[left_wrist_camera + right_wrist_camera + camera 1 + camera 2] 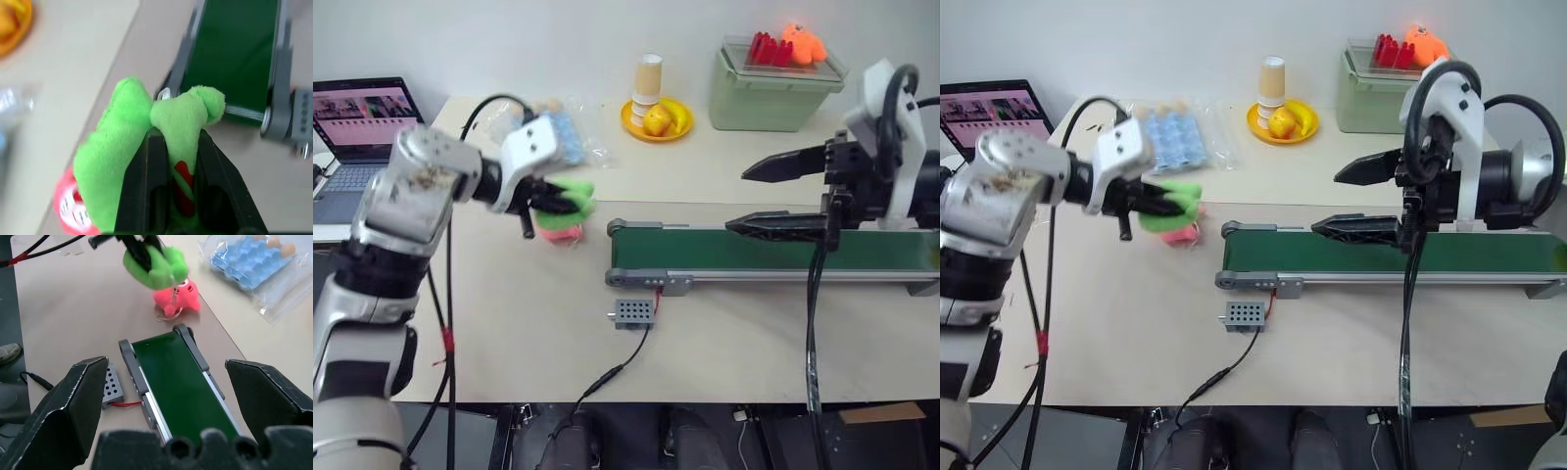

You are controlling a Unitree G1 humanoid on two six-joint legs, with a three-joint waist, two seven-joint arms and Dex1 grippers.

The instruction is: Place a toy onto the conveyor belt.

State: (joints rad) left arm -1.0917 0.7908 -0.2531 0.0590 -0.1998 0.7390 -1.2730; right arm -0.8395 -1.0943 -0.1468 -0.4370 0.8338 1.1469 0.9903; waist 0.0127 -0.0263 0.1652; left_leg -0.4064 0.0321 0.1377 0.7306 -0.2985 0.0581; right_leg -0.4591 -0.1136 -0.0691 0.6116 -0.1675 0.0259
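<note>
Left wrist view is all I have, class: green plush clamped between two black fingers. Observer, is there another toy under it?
Observer: Yes, a pink plush toy lies on the table, just off the conveyor belt end.
Operator: Is the green plush toy off the table?
Observer: Yes, the left gripper holds the green plush toy in the air above the pink one.
Operator: And the other arm?
Observer: The right gripper hovers open over the belt, empty.
</note>
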